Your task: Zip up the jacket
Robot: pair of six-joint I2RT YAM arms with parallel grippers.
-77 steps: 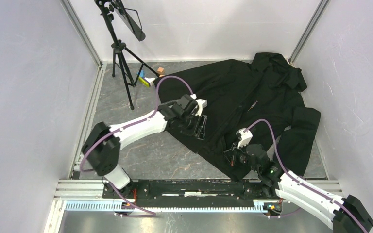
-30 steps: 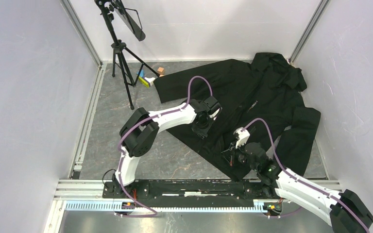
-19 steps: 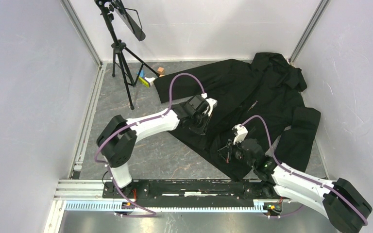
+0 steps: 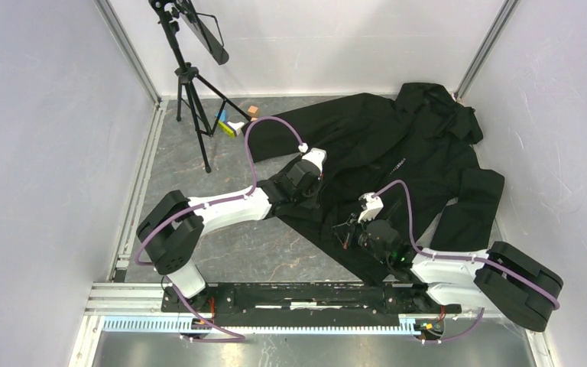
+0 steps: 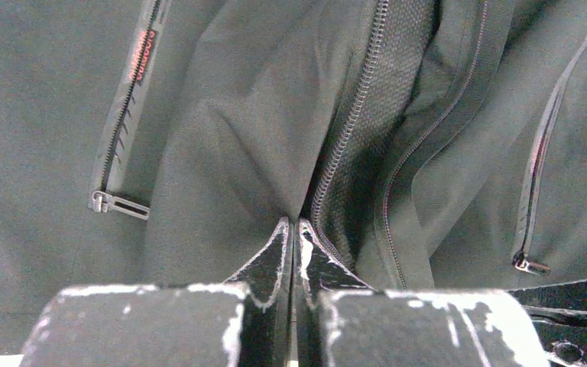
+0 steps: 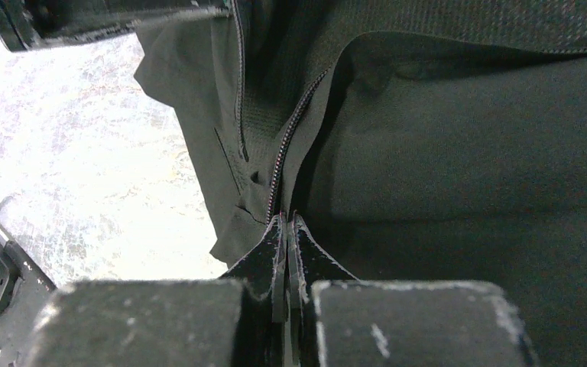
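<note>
Item: large black hooded fabric jacket (image 4: 420,153), spread far-right on grey marbled table (image 4: 199,176), front unzipped. We hold L gripper (image 5: 291,226) & R gripper (image 6: 286,220) pinched closed on its zip edges (image 5: 344,145) near hem, prob. to align them.

The jacket (image 4: 397,153) sprawls across the table's (image 4: 172,164) right and far side, the tripod (image 4: 189,92) far left, small blocks (image 4: 233,124) between them, left gripper (image 5: 292,229) mid-jacket, right gripper (image 6: 285,225) at its near hem.
</note>
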